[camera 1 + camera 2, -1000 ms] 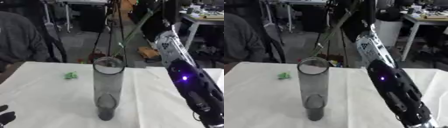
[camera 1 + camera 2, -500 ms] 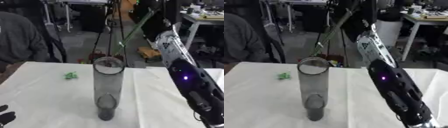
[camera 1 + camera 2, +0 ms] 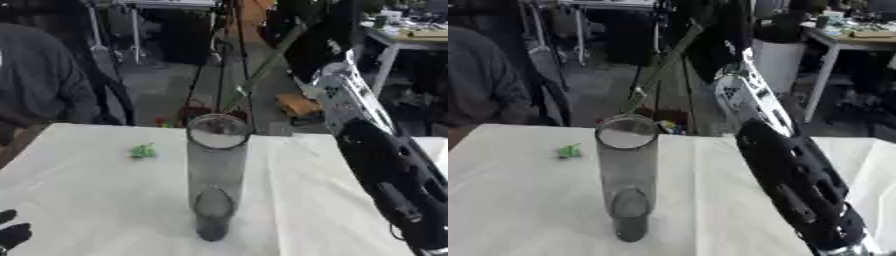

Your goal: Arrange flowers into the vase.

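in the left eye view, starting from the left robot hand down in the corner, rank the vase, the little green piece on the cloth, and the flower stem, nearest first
Measured from the left robot hand at the lower left corner:
1. The vase, upright mid-table, to the hand's right. The green piece is nearly as close, so this ranking is tentative.
2. The green piece, on the white cloth farther back, left of the vase.
3. The flower stem, slanting up behind the vase rim, clearly farthest.

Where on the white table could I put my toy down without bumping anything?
The widest bare patch is the white table on the robot's left, between the tall vase and the left edge, nearer than the small green piece. The left hand hovers over that corner. The right side is crowded: the right arm sweeps over it beside the vase.
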`<action>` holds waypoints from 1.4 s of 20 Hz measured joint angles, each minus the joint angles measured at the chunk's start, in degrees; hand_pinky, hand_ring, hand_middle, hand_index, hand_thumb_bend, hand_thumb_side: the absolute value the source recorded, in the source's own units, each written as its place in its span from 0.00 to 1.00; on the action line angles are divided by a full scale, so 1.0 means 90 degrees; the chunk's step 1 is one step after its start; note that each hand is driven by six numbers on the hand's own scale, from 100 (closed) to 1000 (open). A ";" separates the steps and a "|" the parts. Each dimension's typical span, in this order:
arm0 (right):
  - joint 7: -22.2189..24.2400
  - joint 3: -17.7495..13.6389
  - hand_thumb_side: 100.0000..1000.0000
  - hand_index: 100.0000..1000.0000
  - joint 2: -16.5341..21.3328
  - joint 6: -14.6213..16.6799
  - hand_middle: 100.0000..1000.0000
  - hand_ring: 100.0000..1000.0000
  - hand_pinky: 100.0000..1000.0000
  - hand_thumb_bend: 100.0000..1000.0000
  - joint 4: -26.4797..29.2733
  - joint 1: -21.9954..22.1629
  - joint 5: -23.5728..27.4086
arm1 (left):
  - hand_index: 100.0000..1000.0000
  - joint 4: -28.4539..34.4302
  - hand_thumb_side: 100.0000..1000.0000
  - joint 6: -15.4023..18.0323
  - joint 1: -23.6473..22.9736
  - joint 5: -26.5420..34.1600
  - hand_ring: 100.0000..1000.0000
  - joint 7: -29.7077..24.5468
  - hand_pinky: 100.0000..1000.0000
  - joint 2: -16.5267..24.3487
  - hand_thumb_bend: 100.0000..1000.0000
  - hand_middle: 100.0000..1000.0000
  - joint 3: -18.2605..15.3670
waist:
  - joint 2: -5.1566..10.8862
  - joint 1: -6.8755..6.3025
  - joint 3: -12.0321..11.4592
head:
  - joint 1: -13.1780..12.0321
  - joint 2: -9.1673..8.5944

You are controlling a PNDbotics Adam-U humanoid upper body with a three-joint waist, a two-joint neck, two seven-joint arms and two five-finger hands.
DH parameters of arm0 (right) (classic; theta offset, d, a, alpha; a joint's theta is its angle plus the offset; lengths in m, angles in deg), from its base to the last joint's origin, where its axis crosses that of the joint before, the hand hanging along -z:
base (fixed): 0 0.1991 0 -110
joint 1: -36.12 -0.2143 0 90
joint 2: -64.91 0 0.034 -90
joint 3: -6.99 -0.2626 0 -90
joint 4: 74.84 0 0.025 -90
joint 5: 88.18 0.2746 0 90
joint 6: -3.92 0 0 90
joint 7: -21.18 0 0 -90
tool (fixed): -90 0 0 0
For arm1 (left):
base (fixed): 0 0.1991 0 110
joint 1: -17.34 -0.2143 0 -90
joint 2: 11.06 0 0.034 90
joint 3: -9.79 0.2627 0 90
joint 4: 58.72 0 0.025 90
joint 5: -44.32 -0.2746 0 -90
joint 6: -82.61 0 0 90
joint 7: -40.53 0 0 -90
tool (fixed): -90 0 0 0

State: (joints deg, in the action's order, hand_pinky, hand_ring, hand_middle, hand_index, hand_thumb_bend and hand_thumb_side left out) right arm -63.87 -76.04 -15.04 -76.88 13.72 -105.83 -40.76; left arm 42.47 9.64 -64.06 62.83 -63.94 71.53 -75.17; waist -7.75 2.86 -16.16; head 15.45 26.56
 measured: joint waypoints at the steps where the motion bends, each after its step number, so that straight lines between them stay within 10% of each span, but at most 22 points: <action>1: 0.0019 0.0023 0.88 0.11 0.0000 0.0021 0.00 0.00 0.00 0.00 0.0000 0.0000 -0.0084 | 0.82 0.0000 0.60 0.0000 0.0000 -0.0004 0.76 0.0000 0.82 0.0000 0.84 0.79 0.0000 | 0.0000 0.0004 -0.0001 | -0.0002 0.0000; 28: 0.0736 0.0404 0.87 0.13 0.0003 0.0230 0.00 0.00 0.00 0.00 -0.0239 0.0209 -0.1361 | 0.82 -0.0039 0.60 0.0017 0.0000 -0.0045 0.76 0.0050 0.82 0.0000 0.85 0.79 -0.0025 | -0.0013 0.0052 0.0097 | -0.0082 -0.0006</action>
State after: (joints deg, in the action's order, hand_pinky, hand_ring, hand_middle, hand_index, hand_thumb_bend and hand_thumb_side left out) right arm -57.24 -72.40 -15.02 -74.81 11.57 -103.95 -53.01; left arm 42.12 9.79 -64.07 62.42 -63.49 71.53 -75.40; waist -7.86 3.32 -15.28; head 14.71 26.51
